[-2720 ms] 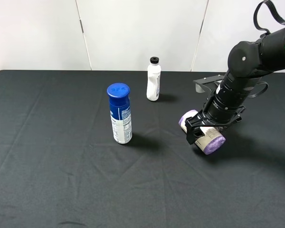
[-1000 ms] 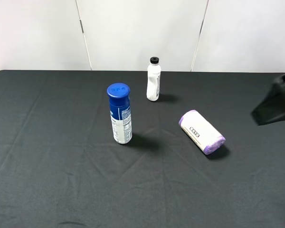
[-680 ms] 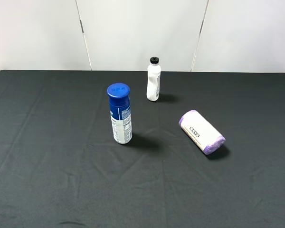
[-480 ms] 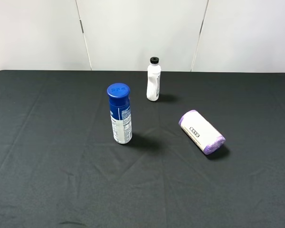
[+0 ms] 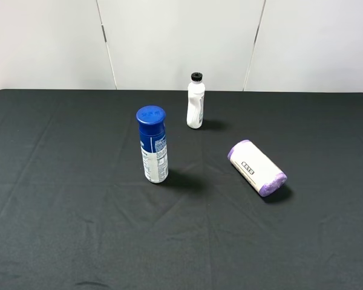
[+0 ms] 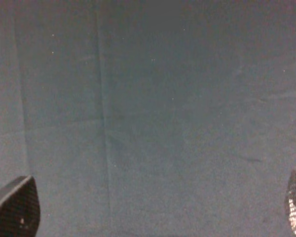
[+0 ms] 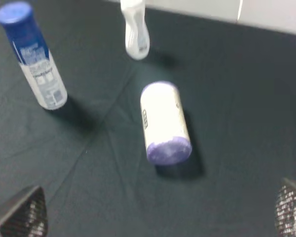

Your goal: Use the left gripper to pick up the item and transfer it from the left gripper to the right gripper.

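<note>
The item (image 5: pixel 257 168), a short beige roll with purple ends and a small black label, lies on its side on the black cloth, right of centre. It also shows in the right wrist view (image 7: pixel 163 121), well ahead of my right gripper (image 7: pixel 155 215), which is open and empty with its fingertips (image 7: pixel 22 215) wide apart. My left gripper (image 6: pixel 155 212) is open and empty over bare cloth, with only its fingertips (image 6: pixel 15 207) showing. Neither arm appears in the exterior view.
A blue-capped spray can (image 5: pixel 152 145) stands upright left of centre and shows in the right wrist view (image 7: pixel 32 57). A slim white bottle with a black cap (image 5: pixel 195 101) stands near the table's back edge. A white wall lies behind the table.
The right arm, which was over the roll, has pulled away to the right and left the exterior view. The roll stays lying on the cloth.
</note>
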{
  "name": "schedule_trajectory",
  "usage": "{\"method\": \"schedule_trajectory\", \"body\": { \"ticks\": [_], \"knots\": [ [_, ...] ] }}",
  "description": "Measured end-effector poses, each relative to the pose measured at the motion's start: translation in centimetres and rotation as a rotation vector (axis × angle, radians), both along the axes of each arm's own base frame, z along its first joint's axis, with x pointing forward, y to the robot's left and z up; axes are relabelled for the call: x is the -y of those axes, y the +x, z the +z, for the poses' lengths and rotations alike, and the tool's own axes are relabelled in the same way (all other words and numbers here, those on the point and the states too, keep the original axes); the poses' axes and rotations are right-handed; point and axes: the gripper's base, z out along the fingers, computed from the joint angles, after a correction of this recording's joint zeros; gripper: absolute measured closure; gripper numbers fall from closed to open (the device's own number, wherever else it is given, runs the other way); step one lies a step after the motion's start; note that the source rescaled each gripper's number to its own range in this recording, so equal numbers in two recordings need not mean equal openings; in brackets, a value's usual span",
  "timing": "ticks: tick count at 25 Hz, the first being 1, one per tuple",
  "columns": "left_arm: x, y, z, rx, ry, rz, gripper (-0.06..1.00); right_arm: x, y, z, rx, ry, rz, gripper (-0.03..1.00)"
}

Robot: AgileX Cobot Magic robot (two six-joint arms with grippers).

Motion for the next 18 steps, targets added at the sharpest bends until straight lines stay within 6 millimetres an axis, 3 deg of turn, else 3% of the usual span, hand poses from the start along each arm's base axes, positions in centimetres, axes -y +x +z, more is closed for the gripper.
{"method": "schedule_trajectory", "body": {
  "ticks": [5, 18],
  "knots": [
    [0.0, 0.0, 0.0, 0.0, 0.0, 0.0, -0.06, 0.3, -0.3, -0.2, 0.047, -0.033, 0.0, -0.03],
    [0.0, 0.0, 0.0, 0.0, 0.0, 0.0, -0.06, -0.5, 2.1, -3.3, 0.017, -0.043, -0.013, -0.03]
  ]
}}
